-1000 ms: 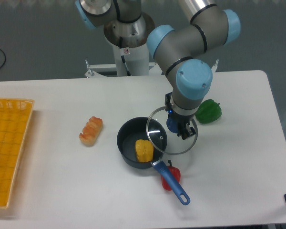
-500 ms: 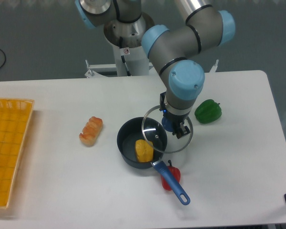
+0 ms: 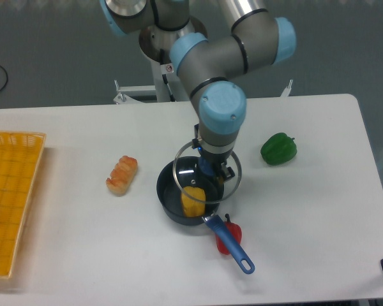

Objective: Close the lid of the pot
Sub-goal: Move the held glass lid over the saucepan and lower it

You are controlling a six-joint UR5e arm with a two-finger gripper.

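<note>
White desk (image 3: 319,210) filling frame, grey wall behind. Hand (image 3: 210,171) clamping blue knob of pot lid (image 3: 207,181), holding it tilted, overlapping right part of pot (image 3: 186,201) at frame centre. Lid not seated yet; remaining: centring over rim, lowering, releasing.

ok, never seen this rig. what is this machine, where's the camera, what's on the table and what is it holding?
It is a single robot arm with grey tubes and blue joint caps. One fixed camera looks down at the white table from the front. The gripper holds a glass lid by its knob, hanging over the right part of a dark pot, not yet seated. A yellow food piece sits in the pot. Around it: a bread roll, a green pepper, something red under the blue pot handle, and an orange basket at the left edge.
</note>
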